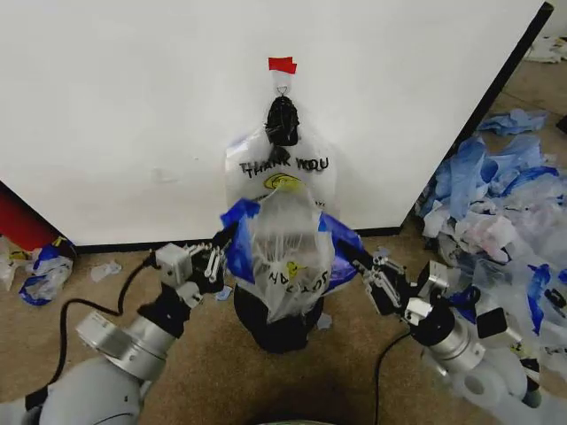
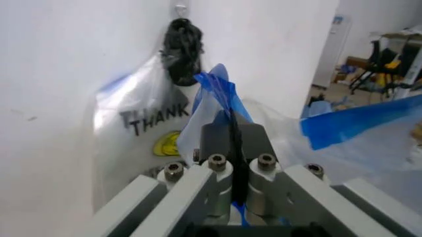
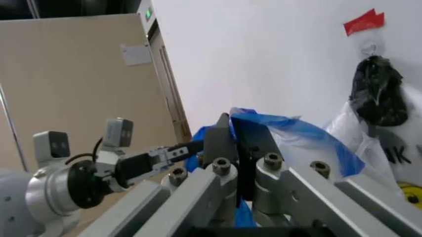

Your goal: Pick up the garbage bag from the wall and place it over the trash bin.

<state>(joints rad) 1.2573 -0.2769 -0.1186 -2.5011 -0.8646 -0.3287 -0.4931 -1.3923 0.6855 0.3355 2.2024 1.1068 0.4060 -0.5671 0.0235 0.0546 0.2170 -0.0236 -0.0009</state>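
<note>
A see-through garbage bag (image 1: 283, 257) with blue film at its rim and a yellow smiley hangs stretched between my two grippers, just above the black trash bin (image 1: 279, 329). My left gripper (image 1: 232, 241) is shut on the bag's blue left edge (image 2: 221, 94). My right gripper (image 1: 348, 252) is shut on its blue right edge (image 3: 290, 123). Behind them, a second "THANK YOU" bag (image 1: 282, 164) hangs by a black knot from the hook on the white wall (image 1: 133, 106), under a piece of red tape (image 1: 282, 64). The held bag hides the bin's rim.
A heap of blue and clear plastic bags (image 1: 500, 199) covers the floor at the right. At the left, a red object (image 1: 22, 223) and a few crumpled bags (image 1: 42, 270) lie by the wall's foot. Black cables (image 1: 66, 310) trail from both arms.
</note>
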